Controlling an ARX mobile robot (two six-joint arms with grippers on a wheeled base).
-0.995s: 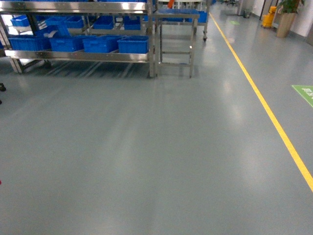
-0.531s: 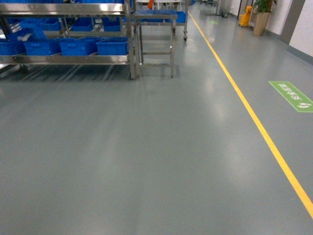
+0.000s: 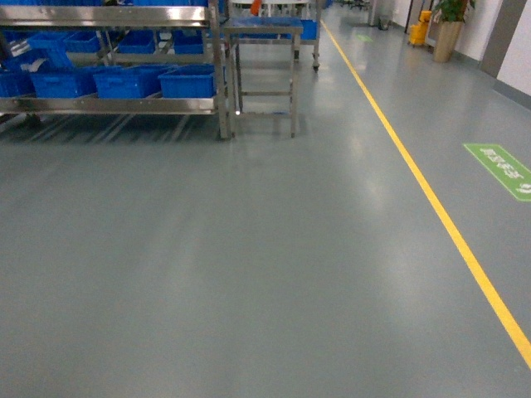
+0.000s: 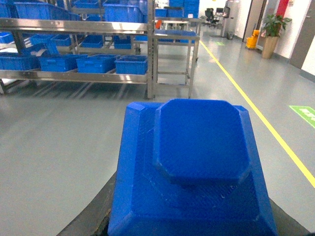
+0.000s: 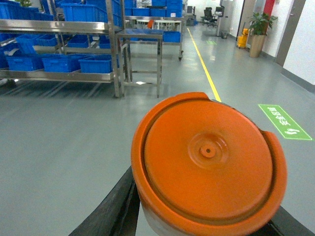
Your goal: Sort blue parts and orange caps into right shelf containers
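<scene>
The left hand [image 4: 189,216] clamped a matte blue part [image 4: 197,162] with chamfered, stepped faces; the right hand [image 5: 197,221] clamped a smooth round orange cap [image 5: 209,162], its centre dimpled.

Crates [image 3: 187,80] on shelf [image 3: 116,105], far left

One blue part [image 4: 197,172] and one orange cap [image 5: 209,164] showed; four blue crates [image 3: 187,80] lined one shelf.
</scene>
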